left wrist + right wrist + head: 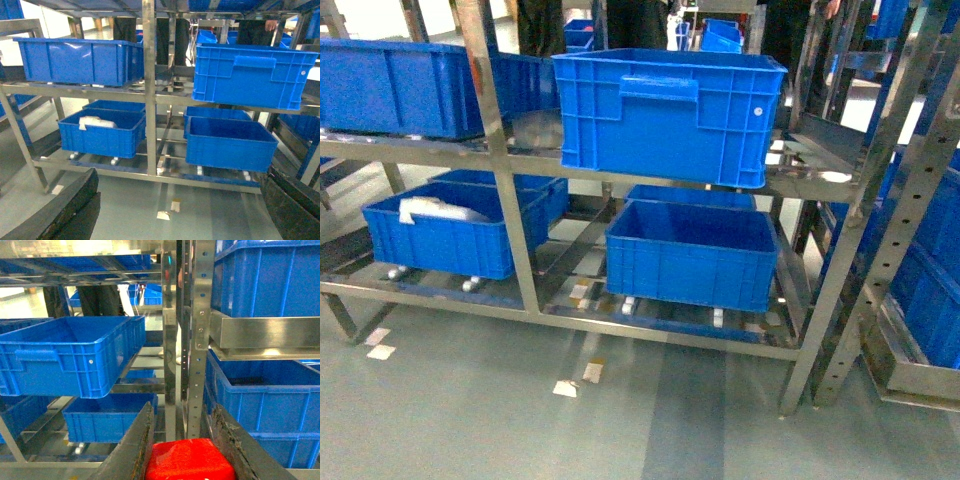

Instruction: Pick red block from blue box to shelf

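Nearest to the camera, in the right wrist view, the right pincer (pixel 187 460) is pinching the small glossy red plastic block (pixel 190 460) between its two dark worn fingers (pixel 131 450), so the block is already out of its box and rides in the robot's hand; only its flat red face shows, and I cannot see the stud. In the left wrist view the left pincer (pixel 175 210) is spread wide, with one dark finger at each lower corner and nothing between them. A light turquoise box does not appear in any view. Beyond the pincers there is the grey-green floor (pixel 650 420) with some small paper scraps, and then the stainless steel shelf rack (pixel 505 160) with perforated uprights. On it rest bright blue ribbed plastic crates (pixel 665 115); the upper one at the front overhangs its rail a little. One lower crate (pixel 445 235) holds a white object. In my judgement, the risks are these: the block sits low between the fingers, so it could slip if the grip loosens during the reach; the right arm is near a steel upright (pixel 200 340) and may strike it; and free shelf surface is small between crates, so the block may drop through the open rails.
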`<state>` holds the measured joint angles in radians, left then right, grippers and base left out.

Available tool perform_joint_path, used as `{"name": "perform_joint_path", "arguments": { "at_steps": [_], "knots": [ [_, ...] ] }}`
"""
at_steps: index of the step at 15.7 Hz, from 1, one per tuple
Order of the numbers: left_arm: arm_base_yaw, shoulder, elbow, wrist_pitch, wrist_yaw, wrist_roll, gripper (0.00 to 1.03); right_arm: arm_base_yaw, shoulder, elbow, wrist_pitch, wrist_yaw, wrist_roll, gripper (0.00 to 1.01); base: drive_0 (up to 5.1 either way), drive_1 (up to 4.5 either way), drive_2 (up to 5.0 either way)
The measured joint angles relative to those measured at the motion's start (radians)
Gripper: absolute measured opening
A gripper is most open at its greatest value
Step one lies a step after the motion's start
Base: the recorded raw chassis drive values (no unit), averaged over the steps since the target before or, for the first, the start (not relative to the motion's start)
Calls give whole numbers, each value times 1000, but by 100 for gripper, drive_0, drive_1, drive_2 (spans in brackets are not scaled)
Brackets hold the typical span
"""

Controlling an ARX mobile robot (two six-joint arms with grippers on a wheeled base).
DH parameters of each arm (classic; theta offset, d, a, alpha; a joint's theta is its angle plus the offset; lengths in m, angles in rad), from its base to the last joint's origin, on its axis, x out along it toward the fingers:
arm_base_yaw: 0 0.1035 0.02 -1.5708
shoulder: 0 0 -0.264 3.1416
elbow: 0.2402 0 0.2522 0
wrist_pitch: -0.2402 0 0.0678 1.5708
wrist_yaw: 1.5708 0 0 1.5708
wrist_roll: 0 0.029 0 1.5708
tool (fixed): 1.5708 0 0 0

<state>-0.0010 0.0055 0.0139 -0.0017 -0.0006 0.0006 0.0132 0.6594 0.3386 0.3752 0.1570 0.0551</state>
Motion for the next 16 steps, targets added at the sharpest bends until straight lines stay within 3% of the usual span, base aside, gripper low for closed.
{"name": "perform_joint_path", "arguments": {
  "at_steps": [16],
  "knots": [
    [0,0,0,-3,0,0,98,0,0,0,0,0,0,28,1,349,-348]
  ]
}}
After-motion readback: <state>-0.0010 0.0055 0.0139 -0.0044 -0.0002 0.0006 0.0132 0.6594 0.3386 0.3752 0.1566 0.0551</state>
